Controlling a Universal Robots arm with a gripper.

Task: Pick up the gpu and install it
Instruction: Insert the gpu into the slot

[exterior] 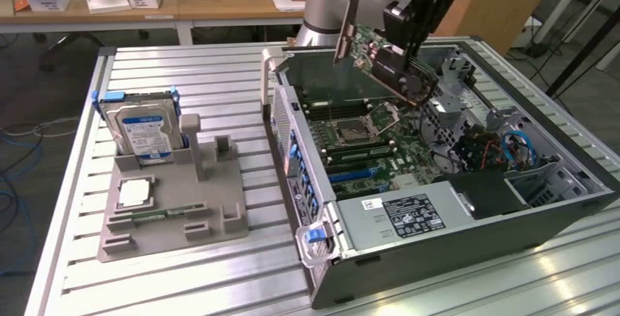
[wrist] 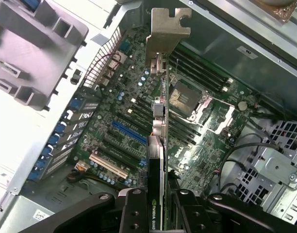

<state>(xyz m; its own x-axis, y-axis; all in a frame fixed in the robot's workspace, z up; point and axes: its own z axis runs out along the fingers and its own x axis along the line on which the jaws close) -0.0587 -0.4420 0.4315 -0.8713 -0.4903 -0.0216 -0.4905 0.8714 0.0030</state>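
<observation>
GPU (exterior: 380, 49): one card, held in the air above the open computer case (exterior: 436, 269).

My gripper (wrist: 159, 208) is pinched narrow on the card's two flat faces, at the end away from its metal bracket (wrist: 167, 29). The card hangs tilted and edge-down over the motherboard (exterior: 373, 152), well clear of the slots. Handling, as I judge it: light, stiff and very thin. It looks fragile at the exposed components and along the connector edge, and the smooth faces are liable to twist in a two-finger pinch. The best hold is on the flat faces near the upper edge, clear of the bracket and connector, and I have it roughly there.
</observation>
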